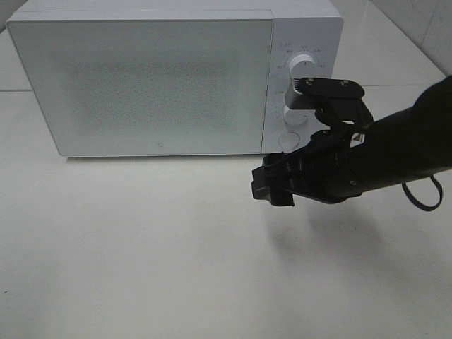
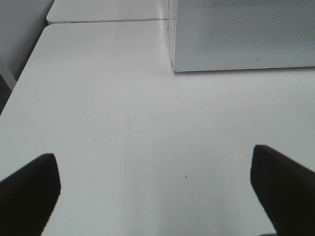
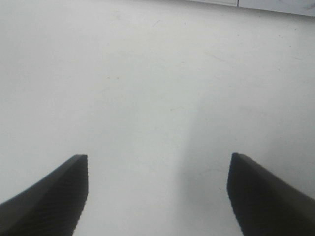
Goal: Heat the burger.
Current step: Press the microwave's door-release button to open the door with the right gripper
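Observation:
The burger is out of view in every frame. A white microwave (image 1: 162, 78) stands at the back of the table with its frosted door shut. My right gripper (image 1: 272, 185) hovers low over the table just in front of the microwave's control panel, and its black arm reaches in from the right. In the right wrist view this gripper (image 3: 157, 162) is open over bare tabletop, nothing between its fingers. My left gripper (image 2: 153, 157) is also open and empty, above bare table left of the microwave (image 2: 241, 34); it does not show in the high view.
The control panel carries an upper knob (image 1: 304, 65), a second knob partly behind my right arm, and a round button (image 1: 288, 140). The white table (image 1: 141, 247) spreads in front. A seam to a second table (image 2: 103, 20) runs behind the left side.

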`<action>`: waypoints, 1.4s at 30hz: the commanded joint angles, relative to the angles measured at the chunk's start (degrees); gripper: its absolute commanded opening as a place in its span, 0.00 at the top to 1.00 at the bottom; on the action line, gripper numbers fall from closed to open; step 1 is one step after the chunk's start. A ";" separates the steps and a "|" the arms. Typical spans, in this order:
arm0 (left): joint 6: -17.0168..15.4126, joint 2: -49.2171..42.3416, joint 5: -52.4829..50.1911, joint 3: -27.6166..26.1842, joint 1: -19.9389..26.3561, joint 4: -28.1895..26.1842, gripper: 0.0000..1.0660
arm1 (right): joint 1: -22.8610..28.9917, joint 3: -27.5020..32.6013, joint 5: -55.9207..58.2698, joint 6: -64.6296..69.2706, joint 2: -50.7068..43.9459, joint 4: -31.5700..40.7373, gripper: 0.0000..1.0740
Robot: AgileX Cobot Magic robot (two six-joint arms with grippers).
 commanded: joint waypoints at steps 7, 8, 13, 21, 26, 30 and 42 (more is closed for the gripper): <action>-0.40 -1.32 -0.86 0.17 -0.46 0.17 0.06 | -3.67 -8.37 24.52 -3.44 -0.40 -8.88 0.30; -0.40 -1.32 -0.86 0.17 -0.46 0.17 0.06 | -3.67 -9.97 30.19 -2.46 -0.40 -10.31 0.30; -0.40 -1.32 -0.86 0.17 -0.46 0.17 0.06 | -3.67 -13.46 43.60 -1.83 -0.46 -12.49 0.30; -0.40 -1.32 -0.86 0.17 -0.46 0.17 0.06 | -3.61 -13.81 50.31 -1.89 -8.54 -13.12 0.30; -0.40 -1.32 -0.86 0.17 -0.46 0.17 0.06 | -3.61 -13.52 50.65 -1.83 -16.73 -13.12 0.30; -0.40 -1.32 -0.86 0.17 -0.46 0.17 0.06 | -3.61 -12.78 50.71 -1.95 -22.46 -13.29 0.30; -0.40 -1.32 -0.86 0.17 -0.46 0.17 0.06 | -3.61 -7.05 51.17 -2.12 -45.32 -16.39 0.30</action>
